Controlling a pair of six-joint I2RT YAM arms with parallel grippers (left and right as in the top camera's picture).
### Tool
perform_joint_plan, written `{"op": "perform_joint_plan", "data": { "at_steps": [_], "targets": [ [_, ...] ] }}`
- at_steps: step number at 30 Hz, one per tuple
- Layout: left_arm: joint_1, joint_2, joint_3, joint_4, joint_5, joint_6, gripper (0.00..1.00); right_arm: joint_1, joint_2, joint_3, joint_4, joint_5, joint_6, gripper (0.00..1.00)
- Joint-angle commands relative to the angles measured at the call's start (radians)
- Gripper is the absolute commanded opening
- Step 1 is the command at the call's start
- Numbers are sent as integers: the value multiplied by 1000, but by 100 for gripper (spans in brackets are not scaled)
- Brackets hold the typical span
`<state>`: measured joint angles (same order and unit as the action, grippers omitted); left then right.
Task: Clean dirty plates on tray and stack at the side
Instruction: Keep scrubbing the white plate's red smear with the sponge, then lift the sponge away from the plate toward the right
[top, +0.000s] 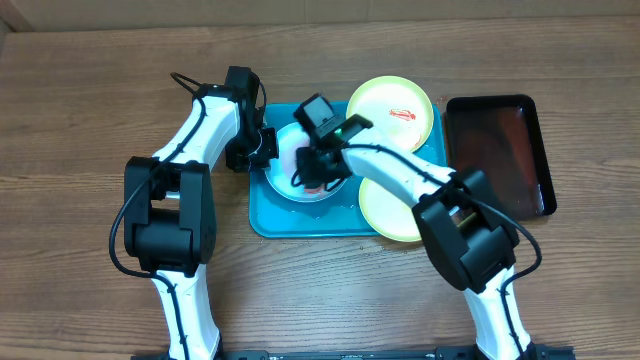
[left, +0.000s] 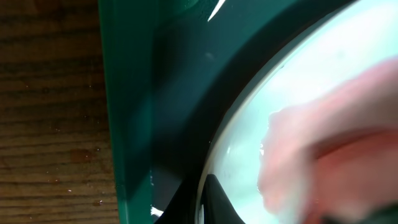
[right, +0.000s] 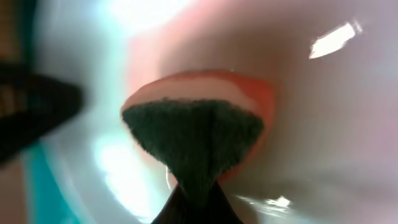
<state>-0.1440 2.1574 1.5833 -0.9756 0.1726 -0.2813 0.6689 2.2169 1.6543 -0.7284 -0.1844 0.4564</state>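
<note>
My right hand (top: 318, 172) is clamped on a green-faced sponge (right: 193, 134), pressed onto the blue-white plate (top: 285, 185) at the left of the turquoise tray (top: 262, 215). My left hand (top: 262, 150) sits at that plate's left rim; I cannot tell its grip. A smeared yellow-green plate (top: 375, 105) lies at the tray's far right.

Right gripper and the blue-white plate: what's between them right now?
A sponge, dark green face with an orange-red edge, sits between the right gripper and the blue-white plate; the right wrist view shows it best.
</note>
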Motion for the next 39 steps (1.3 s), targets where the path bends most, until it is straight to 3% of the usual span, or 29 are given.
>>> {"op": "perform_joint_plan", "data": {
  "at_steps": [1, 10, 27, 39],
  "targets": [
    [-9, 28, -18, 12, -15, -3, 4, 31, 7, -14, 61, -102, 37, 4],
    [-9, 29, -18, 13, -15, -3, 4, -76, -43, 18, 54, -155, 37, 4],
    [1, -18, -15, 48, -27, 43, 4, -344, -409, 19, -140, -154, -20, 4],
    [-4, -273, -15, 29, -269, 61, 4, -483, -531, 19, -190, -154, -20, 4]
  ]
}}
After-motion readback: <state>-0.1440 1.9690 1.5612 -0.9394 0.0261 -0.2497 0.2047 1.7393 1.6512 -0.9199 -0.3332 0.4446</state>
